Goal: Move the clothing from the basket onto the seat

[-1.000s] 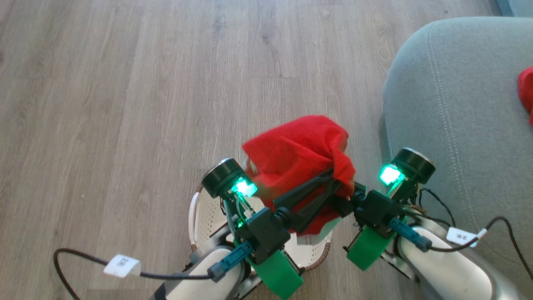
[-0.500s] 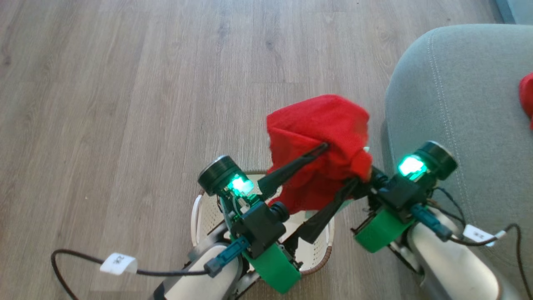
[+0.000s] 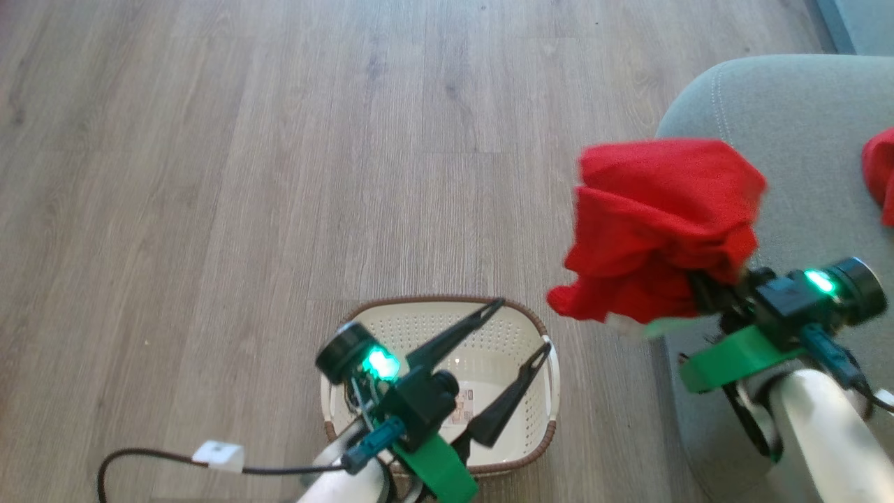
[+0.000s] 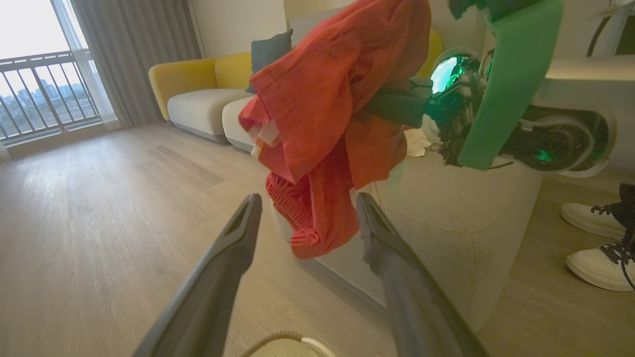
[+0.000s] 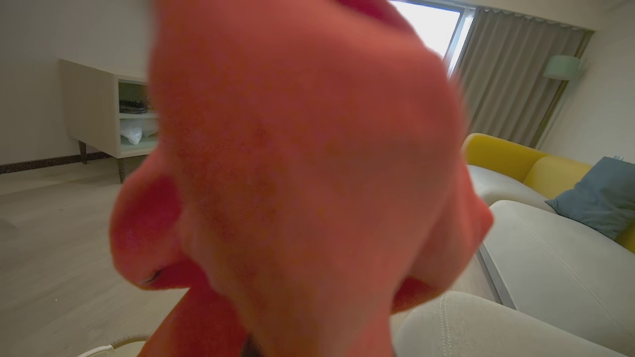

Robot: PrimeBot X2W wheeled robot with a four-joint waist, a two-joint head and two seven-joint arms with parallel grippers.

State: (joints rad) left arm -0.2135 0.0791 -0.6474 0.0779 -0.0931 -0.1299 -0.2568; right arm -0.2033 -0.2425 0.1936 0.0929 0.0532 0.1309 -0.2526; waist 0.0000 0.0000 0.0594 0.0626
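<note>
One piece of the red clothing (image 3: 656, 230) hangs bunched in the air at the seat's (image 3: 803, 119) left edge, with my right gripper (image 3: 702, 288) shut on it and its fingertips buried in the folds. The same bundle (image 4: 327, 114) dangles ahead of my left gripper (image 4: 308, 204), apart from its fingers, and covers most of the right wrist view (image 5: 307, 173). My left gripper (image 3: 520, 325) stands open over the cream basket (image 3: 433, 303), holding nothing. Inside the basket I see just a label. A second red garment (image 3: 881, 175) lies on the seat at the right border.
Wood floor (image 3: 279, 175) stretches left and ahead of the basket. A yellow and white sofa (image 4: 208, 99) stands further back near the balcony window. A person's white shoes (image 4: 595, 233) rest on the floor beyond the seat. A low cabinet (image 5: 109, 114) stands by the wall.
My left gripper opened, let go of the red garment and dropped back over the basket. My right gripper carried the garment right to the seat's edge.
</note>
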